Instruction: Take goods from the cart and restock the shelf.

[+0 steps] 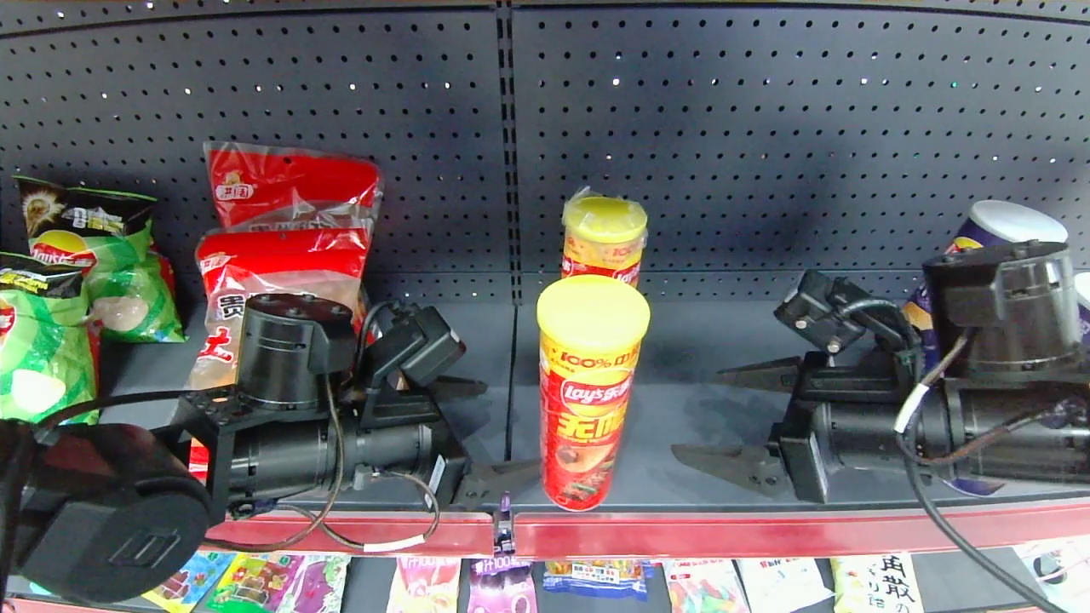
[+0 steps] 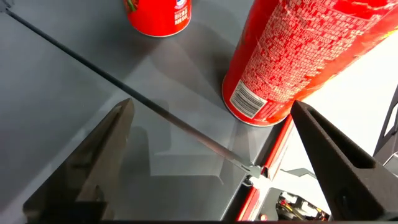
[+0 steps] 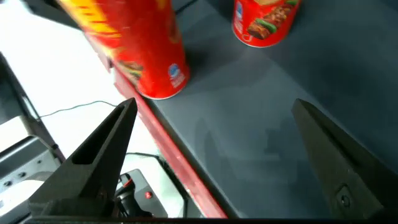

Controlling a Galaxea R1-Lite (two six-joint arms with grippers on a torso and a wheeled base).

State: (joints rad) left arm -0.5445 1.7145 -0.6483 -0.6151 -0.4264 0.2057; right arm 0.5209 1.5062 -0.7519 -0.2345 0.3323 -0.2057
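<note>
A tall red crisp can with a yellow lid, the front can (image 1: 592, 392), is seen upright at the front edge of the grey shelf (image 1: 681, 340), near the middle of its length and just to the right of the seam between the two shelf boards. A second can of the same kind, the rear can (image 1: 604, 237), is placed straight behind it, close to the perforated back panel (image 1: 766, 128), and the two are apart. The left arm is laid nearly level over the front left part of the shelf, its wrist turned so that the left pincer (image 1: 509, 426) is pointed toward the front can. Its fingers (image 2: 109, 162) are spread wide and nothing is held between them. One tip is seen just beside the can's base at the front edge; whether it touches cannot be told. The right arm is held level over the right part of the shelf, mirrored to the left one. The right pincer (image 1: 698, 413) is likewise spread wide and empty, aimed at the front can but kept apart from it. Red bags (image 1: 285, 230) are stood behind the left arm, and green bags (image 1: 94, 272) are stacked at the shelf's left end. A purple tub (image 1: 996, 230) with a white lid is partly hidden behind the right arm at the right end.
</note>
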